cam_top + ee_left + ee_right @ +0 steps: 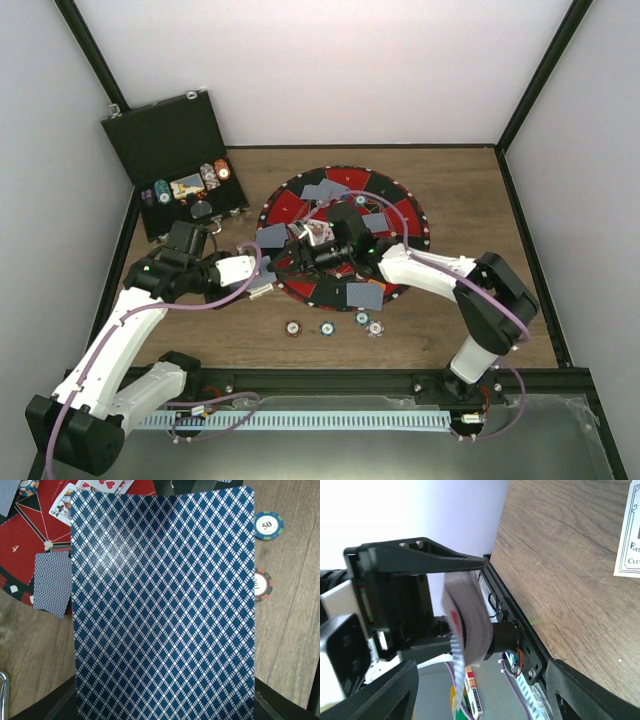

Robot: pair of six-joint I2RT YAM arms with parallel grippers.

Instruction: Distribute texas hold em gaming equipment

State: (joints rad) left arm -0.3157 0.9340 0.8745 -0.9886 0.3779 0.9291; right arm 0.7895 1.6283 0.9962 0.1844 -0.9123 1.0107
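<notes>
Left claw [262, 283] is clenched on a diamond-backed playing card [162, 605], its long axis pointing out toward the red mat [30, 535]. Right claw [300, 250] is released and empty, just beside it and nearer the mat's middle.

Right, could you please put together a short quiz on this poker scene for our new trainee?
1. How many poker chips lie on the table in front of the round mat? A two, B four, C seven.
2. True or false: the black case stands open, with chips inside.
3. What do the left fingers hold up in front of their camera?
Key: 1 B. 2 True. 3 A playing card, its blue diamond-patterned back towards the camera.
</notes>
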